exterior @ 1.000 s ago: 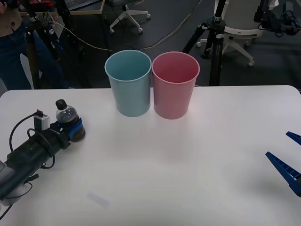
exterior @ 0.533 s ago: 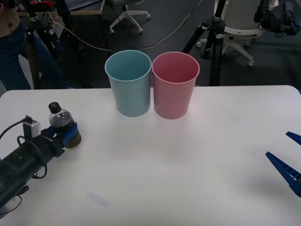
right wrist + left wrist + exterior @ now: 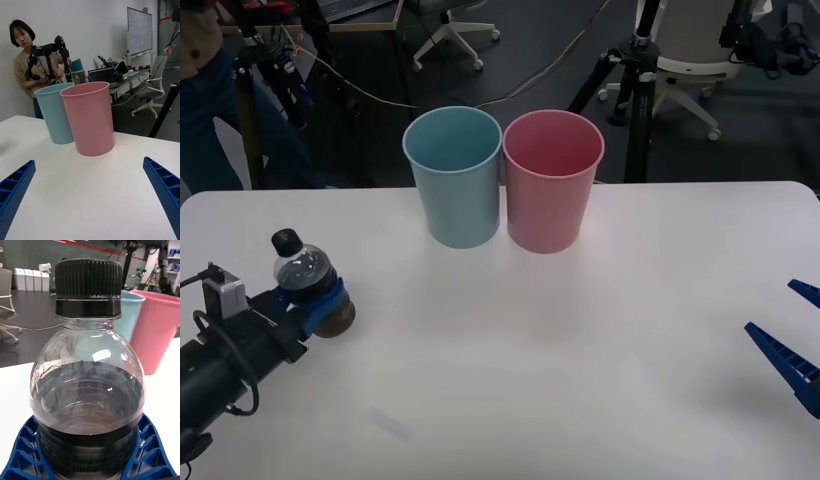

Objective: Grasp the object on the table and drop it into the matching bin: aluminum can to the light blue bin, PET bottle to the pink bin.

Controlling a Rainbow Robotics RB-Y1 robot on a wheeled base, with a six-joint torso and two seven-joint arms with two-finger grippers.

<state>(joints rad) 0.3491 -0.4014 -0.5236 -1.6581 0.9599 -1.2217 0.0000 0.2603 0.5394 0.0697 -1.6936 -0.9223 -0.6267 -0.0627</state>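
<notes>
At the near left of the wide white table (image 3: 600,330), the left pincer (image 3: 315,300) grips the lower body of the small clear plastic bottle of dark liquid with a black cap (image 3: 302,275), which stands upright between its blue ribbed fingers (image 3: 22,450). The tall light blue plastic bin (image 3: 453,175) and the tall pink plastic bin (image 3: 552,180) stand touching side by side at the far middle, well apart from the bottle. The right pincer (image 3: 798,335) waits spread wide and empty at the near right edge.

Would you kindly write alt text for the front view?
The left gripper clasps an upright PET bottle at the white table's left edge. The light blue bin and pink bin stand side by side at the back.
</notes>
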